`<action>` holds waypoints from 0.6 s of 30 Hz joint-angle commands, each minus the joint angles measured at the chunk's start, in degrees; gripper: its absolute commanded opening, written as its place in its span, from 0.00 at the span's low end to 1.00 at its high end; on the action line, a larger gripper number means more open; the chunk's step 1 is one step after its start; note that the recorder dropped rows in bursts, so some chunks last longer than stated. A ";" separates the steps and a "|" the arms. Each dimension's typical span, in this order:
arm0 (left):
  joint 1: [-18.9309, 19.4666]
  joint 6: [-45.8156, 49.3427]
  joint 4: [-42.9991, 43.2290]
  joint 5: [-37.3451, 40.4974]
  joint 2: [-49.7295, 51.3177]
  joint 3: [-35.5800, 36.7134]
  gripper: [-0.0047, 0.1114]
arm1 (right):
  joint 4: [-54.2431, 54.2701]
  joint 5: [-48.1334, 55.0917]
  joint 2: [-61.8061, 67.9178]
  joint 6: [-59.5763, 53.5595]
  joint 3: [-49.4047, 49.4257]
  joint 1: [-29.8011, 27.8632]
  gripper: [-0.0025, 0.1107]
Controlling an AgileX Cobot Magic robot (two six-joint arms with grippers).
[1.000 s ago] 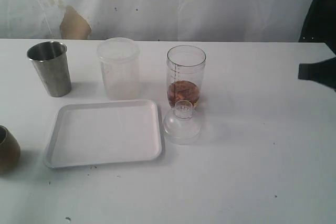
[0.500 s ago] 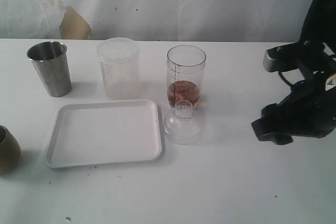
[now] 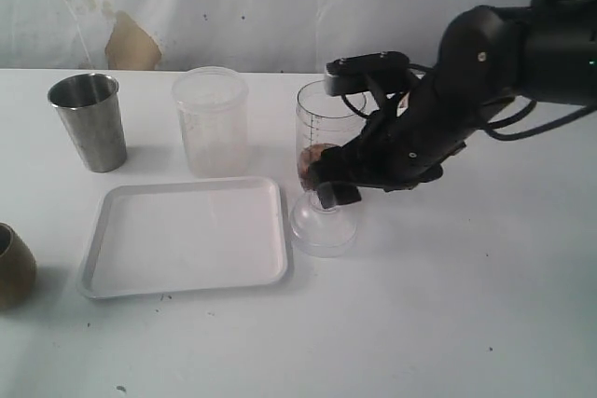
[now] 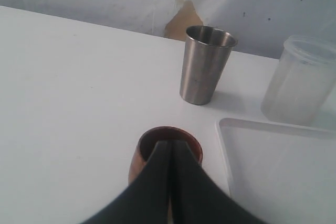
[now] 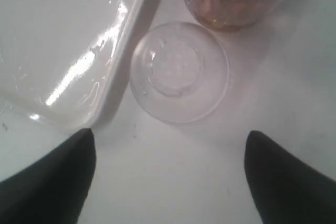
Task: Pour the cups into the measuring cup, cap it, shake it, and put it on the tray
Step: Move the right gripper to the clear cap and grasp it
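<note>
- We judged the pouring done: the measuring cup (image 3: 312, 132) stood open on the table to the right of the tray (image 3: 187, 230), with brown contents in its bottom.
- The tumbler (image 3: 89, 123) stood well off to the left, and the wooden cup (image 3: 14, 267) sat at the far left edge of the exterior view.
- Capping looked to be the step in hand, since the clear cap (image 5: 179, 72) lay on the table just beside the measuring cup and near the tray's corner.
- The right gripper (image 5: 169, 134) hung over the cap with its fingers spread wide. It held nothing and touched nothing we could see.
- The left gripper (image 4: 169, 145) had its fingers pressed together above the wooden cup, and it gripped nothing.
- Next, we thought, the right gripper should drop until its fingers flank the cap, close on the dome, lift it and seat it on the open mouth.
- The dome looked smooth and rounded, so we expected it might slip, and one finger would pass close to the tray rim.
</note>
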 commanded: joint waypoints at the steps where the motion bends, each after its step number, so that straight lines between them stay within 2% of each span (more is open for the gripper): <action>1: -0.47 0.06 0.47 -0.10 -0.20 0.29 0.05 | -8.08 -0.61 5.13 10.40 -5.25 2.09 0.66; 7: -0.47 0.06 0.47 -0.10 -0.20 0.29 0.05 | -14.12 -0.59 10.75 16.92 -9.78 4.12 0.65; 18: -0.47 0.06 0.47 -0.10 -0.20 0.29 0.05 | -15.75 -3.96 15.02 20.31 -11.30 4.12 0.65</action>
